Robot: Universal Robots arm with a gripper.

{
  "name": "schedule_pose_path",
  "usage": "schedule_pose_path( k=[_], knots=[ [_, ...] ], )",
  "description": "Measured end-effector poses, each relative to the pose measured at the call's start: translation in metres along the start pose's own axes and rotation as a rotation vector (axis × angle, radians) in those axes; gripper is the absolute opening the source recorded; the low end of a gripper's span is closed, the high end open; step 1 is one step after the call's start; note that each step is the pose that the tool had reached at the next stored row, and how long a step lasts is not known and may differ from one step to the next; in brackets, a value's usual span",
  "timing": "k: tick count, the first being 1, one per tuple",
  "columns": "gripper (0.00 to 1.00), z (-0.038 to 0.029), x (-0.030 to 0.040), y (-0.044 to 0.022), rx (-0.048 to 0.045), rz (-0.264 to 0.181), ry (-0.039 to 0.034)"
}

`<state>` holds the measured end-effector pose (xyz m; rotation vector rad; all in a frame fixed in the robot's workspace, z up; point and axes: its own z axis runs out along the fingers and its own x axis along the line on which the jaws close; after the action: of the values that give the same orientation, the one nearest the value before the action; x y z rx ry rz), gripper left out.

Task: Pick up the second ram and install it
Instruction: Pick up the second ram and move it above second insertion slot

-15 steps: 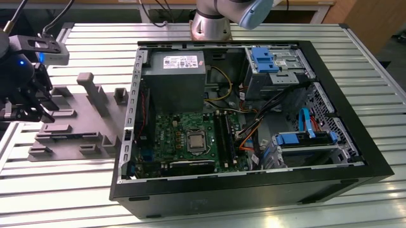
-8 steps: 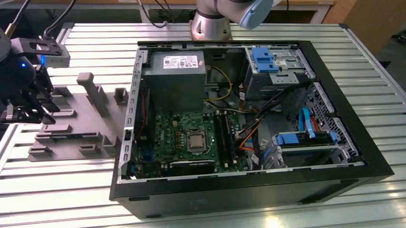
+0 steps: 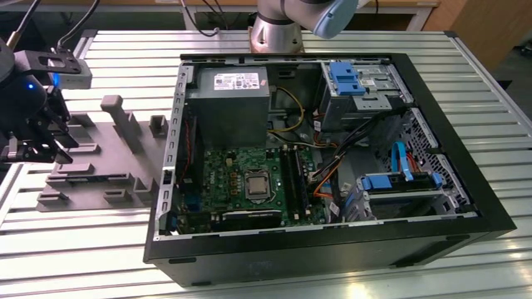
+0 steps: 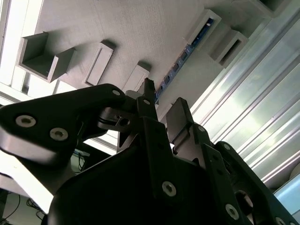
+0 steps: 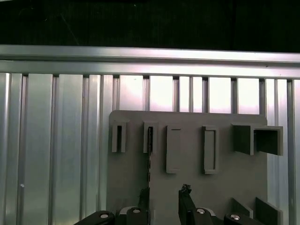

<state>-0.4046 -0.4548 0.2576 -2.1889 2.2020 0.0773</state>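
Observation:
The second ram [image 5: 149, 152] is a thin dark strip with a blue edge. It stands on edge in the slots of the grey holder plate [image 5: 187, 187]. In the second wrist view the ram [image 4: 187, 49] runs between two grey blocks just beyond my fingertips. My gripper [image 5: 164, 196] hangs above the plate, open, with nothing between its fingers [image 5: 185, 197]. The ram lies ahead of the fingers and apart from them. In the exterior view the gripper [image 3: 42, 146] is at the far left over the holder plate [image 3: 108, 180], well away from the computer case.
An open black computer case [image 3: 332, 243] lies at the table's middle, with the green motherboard [image 3: 241, 180] and its black memory slots [image 3: 293, 177] exposed. Cables and blue drive brackets fill the case at the exterior view's right. The table is ribbed aluminium [image 3: 124, 50].

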Motion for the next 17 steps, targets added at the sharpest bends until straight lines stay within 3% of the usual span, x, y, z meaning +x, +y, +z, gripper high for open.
schedule_pose_path(
  k=[17],
  knots=[
    [0.38, 0.0008, 0.0014, 0.0000, 0.0001, 0.000, -0.0001]
  ],
)
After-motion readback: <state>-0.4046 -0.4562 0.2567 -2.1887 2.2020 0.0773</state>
